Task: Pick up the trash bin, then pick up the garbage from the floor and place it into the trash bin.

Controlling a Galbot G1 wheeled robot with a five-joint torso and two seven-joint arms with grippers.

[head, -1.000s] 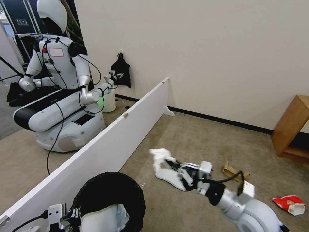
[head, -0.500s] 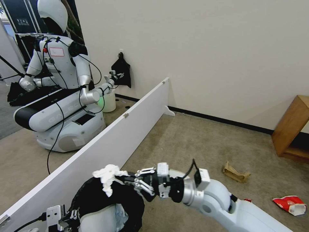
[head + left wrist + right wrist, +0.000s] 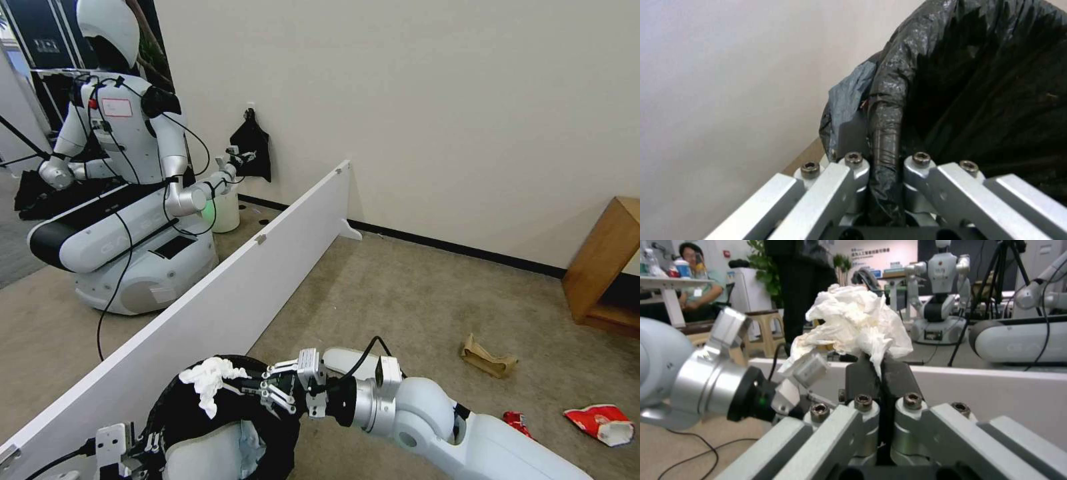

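Note:
The trash bin [image 3: 291, 433], white with a black bag over its rim, is at the bottom left of the head view. My left gripper [image 3: 148, 448] is shut on its rim; the left wrist view shows the fingers [image 3: 856, 166] pinching the black bag [image 3: 951, 100]. Over the bin's mouth my right gripper [image 3: 239, 387] is shut on a crumpled white tissue [image 3: 208, 380], which the right wrist view shows bunched above the fingertips [image 3: 858, 320]. On the carpet lie a white slipper [image 3: 347, 359], partly hidden by my right arm, brown cardboard [image 3: 489, 358], a red wrapper [image 3: 517, 421] and a red-and-white crushed cup [image 3: 600, 423].
A long white partition board [image 3: 253, 287] runs along the bin's left. Behind it stand another robot [image 3: 127, 200] and a white bucket with a green glow [image 3: 225, 210]. A wooden shelf [image 3: 603, 267] is by the wall at the right. Open carpet lies between.
My right gripper has lifted the tissue from the floor by the slipper and swung it left to above the bin, dropping slightly in the last half second. The left gripper still holds the rim.

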